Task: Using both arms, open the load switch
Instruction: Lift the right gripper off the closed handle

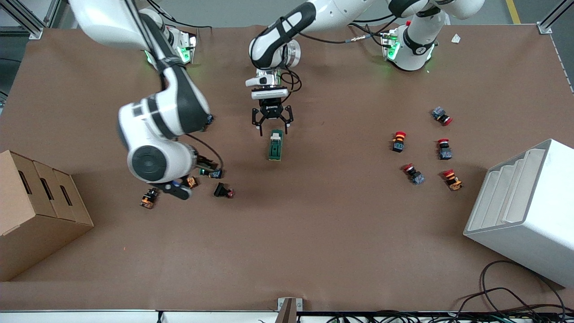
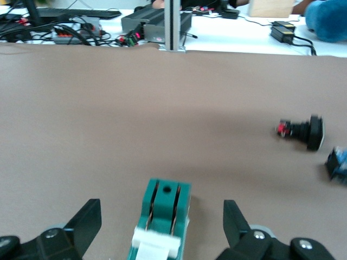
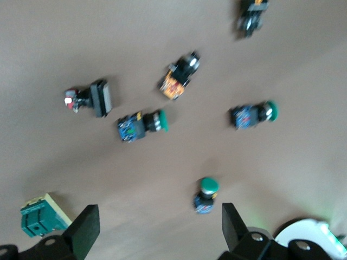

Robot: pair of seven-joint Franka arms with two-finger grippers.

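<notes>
Front view: left gripper fingers spread (empty) over load switch — untouched.

Brown-covered table, cardboard box and white bin at its ends

One load switch, five red-capped push buttons, two arms, one cardboard box, one white rack

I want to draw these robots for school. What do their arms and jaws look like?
Both arms are white and rounded with black bands, and green lights glow at their bases. The left gripper is black, with two jaws, under a white wrist block with looping black cables. The right gripper is black too.
</notes>
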